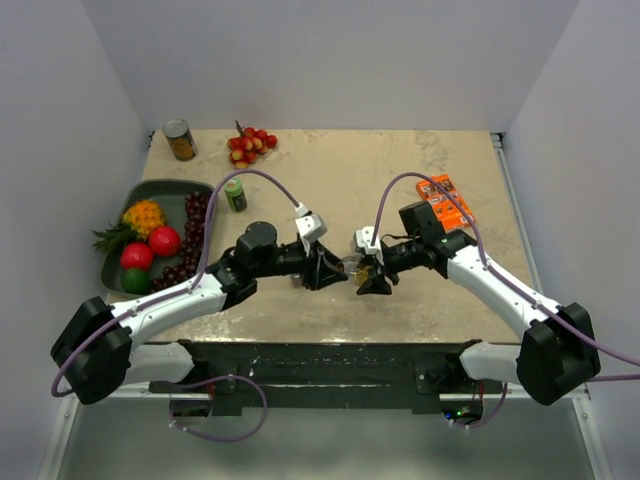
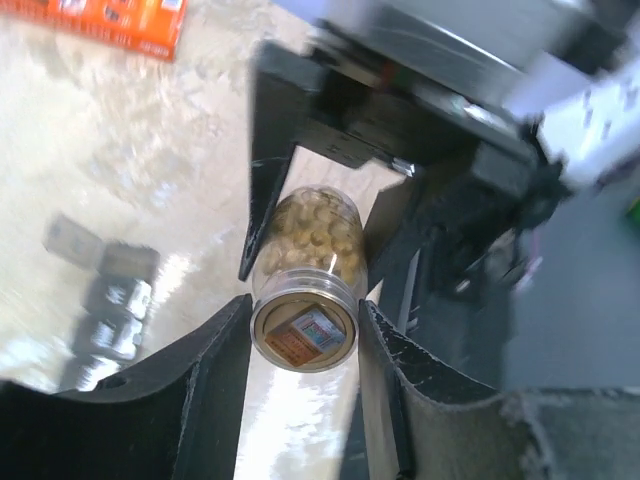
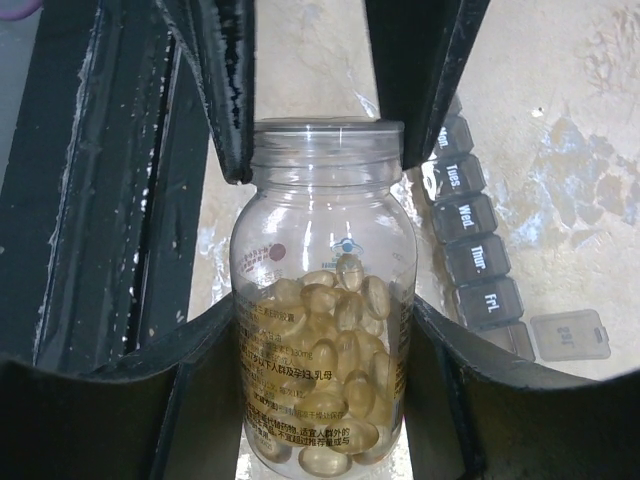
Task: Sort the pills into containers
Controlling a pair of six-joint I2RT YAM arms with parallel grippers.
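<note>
A small clear bottle (image 1: 354, 264) of yellowish-tan pills (image 3: 335, 380) hangs between my two grippers above the table's middle. My right gripper (image 3: 322, 310) is shut on the bottle's body (image 3: 325, 250). My left gripper (image 2: 303, 310) is closed on the bottle's cap end (image 2: 304, 330); its fingers (image 3: 225, 90) flank the neck in the right wrist view. In the top view the left gripper (image 1: 335, 270) and right gripper (image 1: 372, 272) face each other. The dark-grey compartment strip (image 3: 470, 235) lies on the table under the bottle, with one lid (image 3: 568, 335) open. It shows blurred in the left wrist view (image 2: 110, 295).
An orange flat packet (image 1: 445, 200) lies behind the right arm. A dark fruit tray (image 1: 160, 186) sits at the left, with a green-capped bottle (image 1: 235, 195) beside it. A tin can (image 1: 180, 140) and red-yellow berries (image 1: 250, 145) are at the back.
</note>
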